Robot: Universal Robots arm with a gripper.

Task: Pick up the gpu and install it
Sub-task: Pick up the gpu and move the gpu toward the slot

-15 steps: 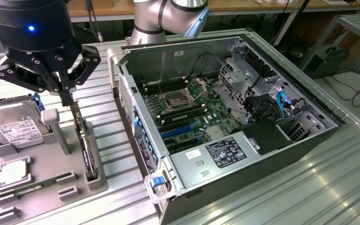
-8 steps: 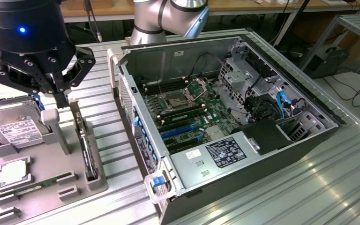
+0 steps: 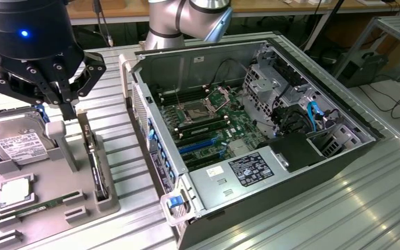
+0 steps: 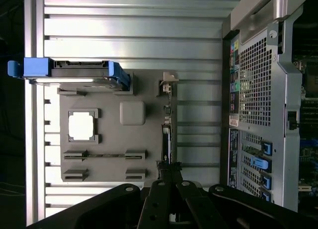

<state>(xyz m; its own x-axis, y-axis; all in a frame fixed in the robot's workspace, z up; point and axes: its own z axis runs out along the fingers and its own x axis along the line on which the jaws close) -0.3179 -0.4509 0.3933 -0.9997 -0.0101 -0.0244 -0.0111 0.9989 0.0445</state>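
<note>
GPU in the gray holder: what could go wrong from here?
1. The gripper is shut, lined up over the gpu edge; descending like that, it might jab the card rather than straddle it.
2. The hard drive stands close by in the holder; the gripper's linkage could clip it.

The gpu (image 3: 97,172), a thin dark card with a silvery bracket (image 4: 169,84) at one end, is stood on edge in the gray holder (image 3: 54,182).
</note>
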